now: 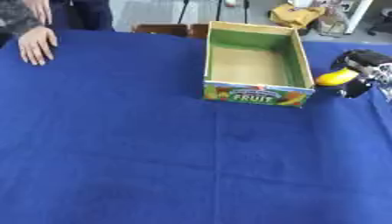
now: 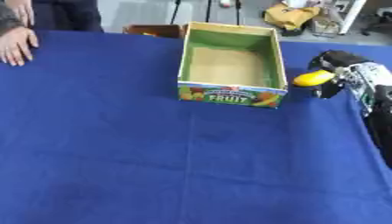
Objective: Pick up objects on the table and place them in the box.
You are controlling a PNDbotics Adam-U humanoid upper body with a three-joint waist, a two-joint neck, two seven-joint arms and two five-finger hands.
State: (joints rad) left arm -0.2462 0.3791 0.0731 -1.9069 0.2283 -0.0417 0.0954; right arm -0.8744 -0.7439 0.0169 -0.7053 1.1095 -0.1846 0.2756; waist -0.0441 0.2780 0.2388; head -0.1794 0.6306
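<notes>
Blue cloth (image 1: 153, 153) covers the whole table, wrinkled slightly toward the middle. Toward the far side stands an open cardboard box (image 1: 295, 52) with green inner walls and "FRUIT" printed on its near face; nothing shows inside it. Just right of the box, the robot's right hand (image 2: 337, 72) comes in from the right edge, held just above the table, its black fingers spread open about a yellow object (image 2: 313, 78) whose end juts toward the box wall, close beside it.
</notes>
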